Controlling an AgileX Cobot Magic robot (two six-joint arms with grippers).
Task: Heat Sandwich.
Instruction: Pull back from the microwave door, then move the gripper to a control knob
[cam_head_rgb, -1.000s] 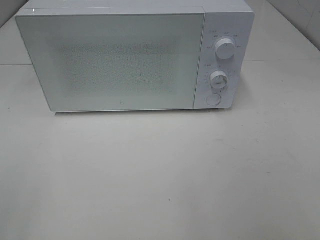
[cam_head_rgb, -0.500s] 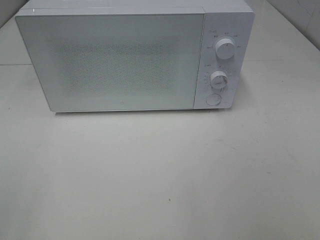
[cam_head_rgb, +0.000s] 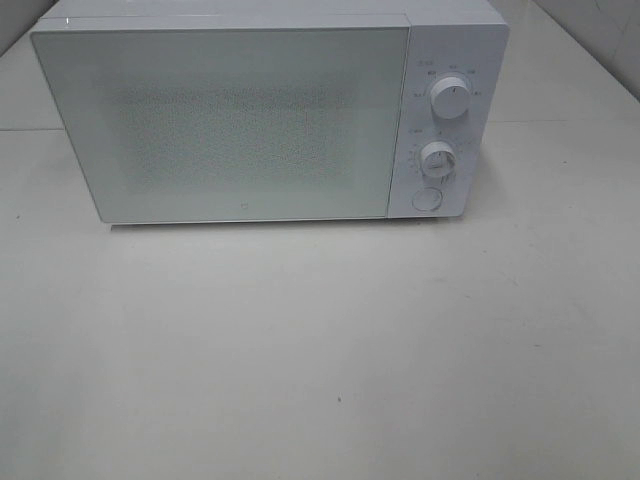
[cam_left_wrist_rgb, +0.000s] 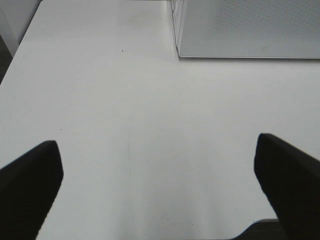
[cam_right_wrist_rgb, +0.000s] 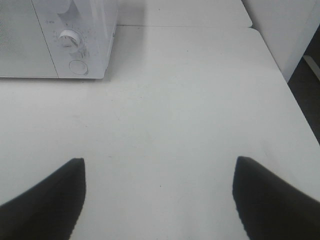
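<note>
**Exterior high view.** A white microwave (cam_head_rgb: 250, 120) fills the upper half of the frame. Its frosted door (cam_head_rgb: 220, 125) is shut. At the upper right sit two knobs (cam_head_rgb: 451, 98), one above the other, with a round button (cam_head_rgb: 427, 199) under them. The lower half of the frame shows only the pale table (cam_head_rgb: 320, 360). No arm appears here, and neither does the sandwich. It may lie behind the door, but the frosted panel gives no way to tell.

**Left wrist view.** The left gripper (cam_left_wrist_rgb: 156, 142) is spread wide. Its two dark fingers stand well apart with only table between them. A front corner of the microwave lies well ahead of the fingers.

**Right wrist view.** The right gripper (cam_right_wrist_rgb: 160, 161) also stands with its fingers parted and holds nothing. The control end of the microwave lies ahead of it, well apart.

**Handling note (judgement).** A sandwich is probably light, soft and easily crushed, and its layers tend to slide or spill. It is best taken across two opposite crust edges with a gentle squeeze and kept level. The middle of the bread would likely dent under the fingers.
</note>
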